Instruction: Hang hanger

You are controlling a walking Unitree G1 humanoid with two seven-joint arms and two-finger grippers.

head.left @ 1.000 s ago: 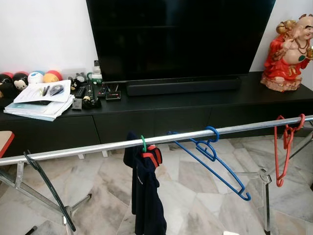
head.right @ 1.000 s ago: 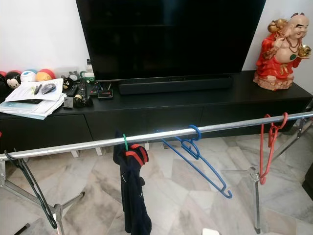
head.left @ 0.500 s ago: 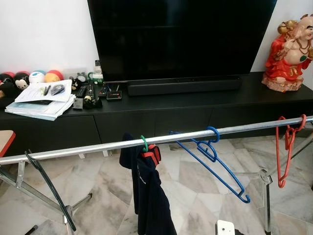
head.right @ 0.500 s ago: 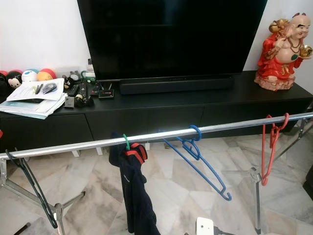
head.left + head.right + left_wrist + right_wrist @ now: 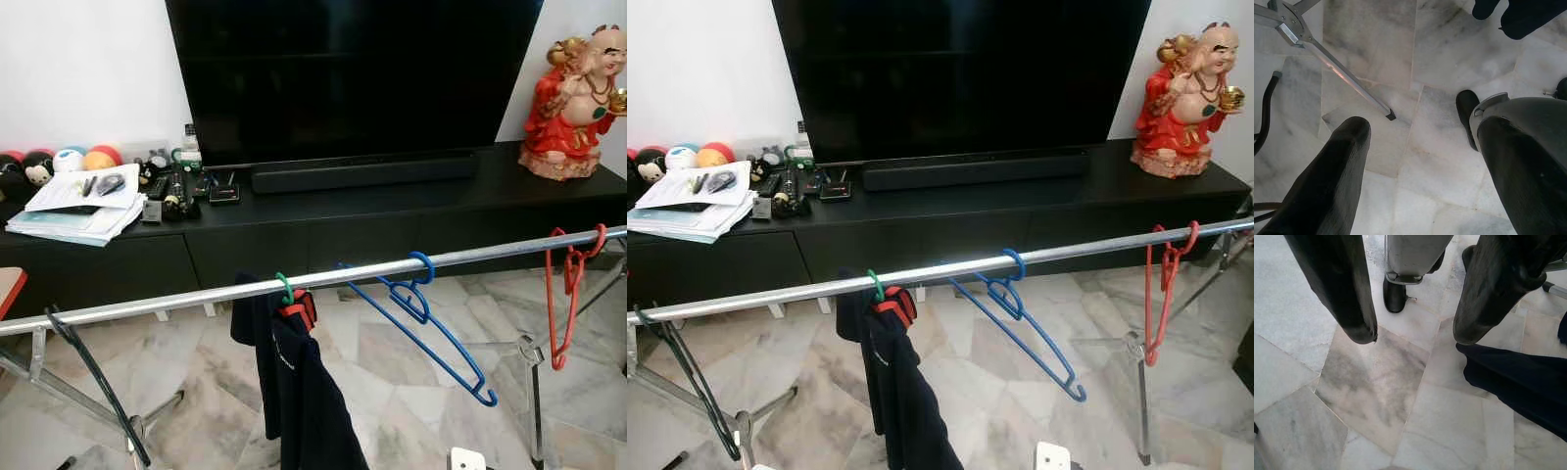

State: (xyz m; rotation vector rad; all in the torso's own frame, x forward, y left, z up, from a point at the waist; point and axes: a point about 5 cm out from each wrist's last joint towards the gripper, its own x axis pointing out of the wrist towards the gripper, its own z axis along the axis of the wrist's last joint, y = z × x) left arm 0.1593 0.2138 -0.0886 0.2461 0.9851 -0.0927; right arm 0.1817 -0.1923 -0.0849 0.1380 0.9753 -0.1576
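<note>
I log a steel rail (image 5: pixel 196 297) across the frame. On it: green hanger (image 5: pixel 283 288) carrying a dark navy garment (image 5: pixel 299 392); blue hanger (image 5: pixel 423 313) right of that; red hanger (image 5: pixel 566 294) far right; what looks like a black hanger (image 5: pixel 93 382) far left.

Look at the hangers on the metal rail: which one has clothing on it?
The green-hooked hanger, which carries a dark navy garment. The blue hanger, the red hanger and the black hanger all hang bare on the rail.

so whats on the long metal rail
On the metal rail: a green hanger carrying a dark navy garment, a blue hanger, a red hanger and a black hanger. The garment covers the green hanger's arms.
</note>
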